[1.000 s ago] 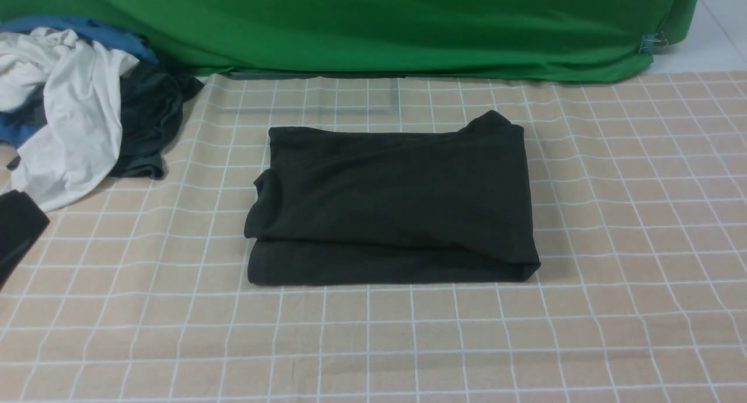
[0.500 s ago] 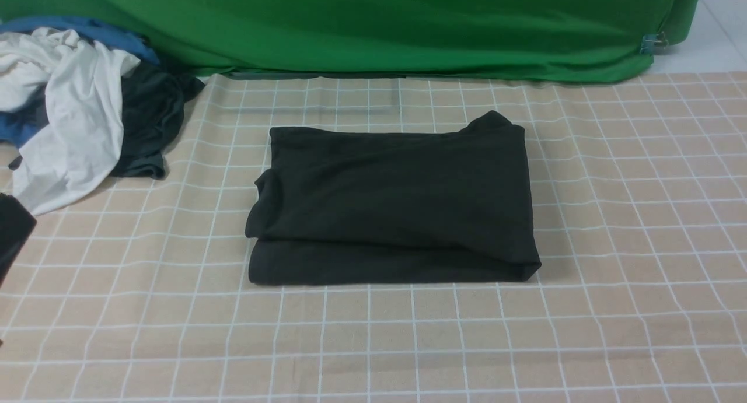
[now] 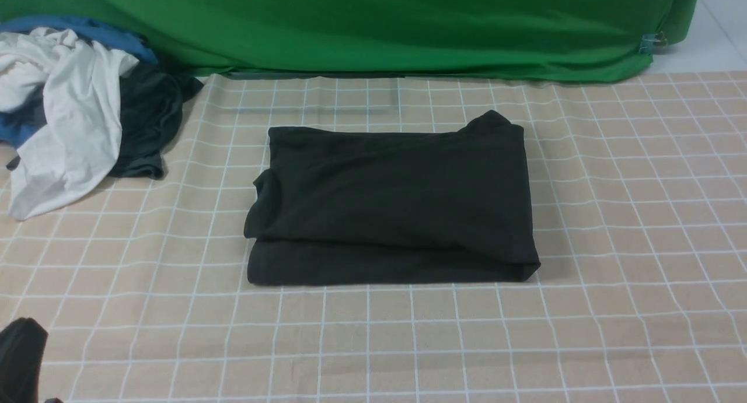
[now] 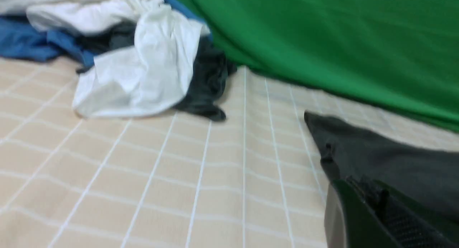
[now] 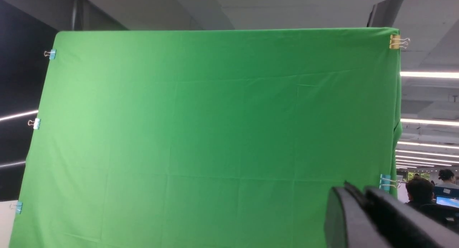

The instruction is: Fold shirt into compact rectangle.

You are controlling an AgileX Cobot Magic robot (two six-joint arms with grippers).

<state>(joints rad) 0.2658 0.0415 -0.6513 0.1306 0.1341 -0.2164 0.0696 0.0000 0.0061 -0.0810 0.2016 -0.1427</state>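
Note:
The black shirt (image 3: 397, 199) lies folded into a thick rectangle in the middle of the checked cloth (image 3: 613, 245), with one corner poking up at its far right. My left gripper (image 3: 20, 356) shows only as a dark tip at the near left corner of the front view, well away from the shirt. In the left wrist view the left gripper (image 4: 358, 185) is shut and empty, with the shirt (image 4: 387, 158) beyond it. My right gripper (image 5: 358, 190) is raised, faces the green backdrop (image 5: 215, 133), and has its fingers close together with nothing between them.
A heap of white, blue and dark grey clothes (image 3: 70, 117) lies at the far left, also seen in the left wrist view as the heap (image 4: 136, 72). The green backdrop (image 3: 373, 30) closes off the far edge of the table.
My left gripper has drawn back from the left edge, near the clothes heap, down to the near left corner. The shirt has not moved.

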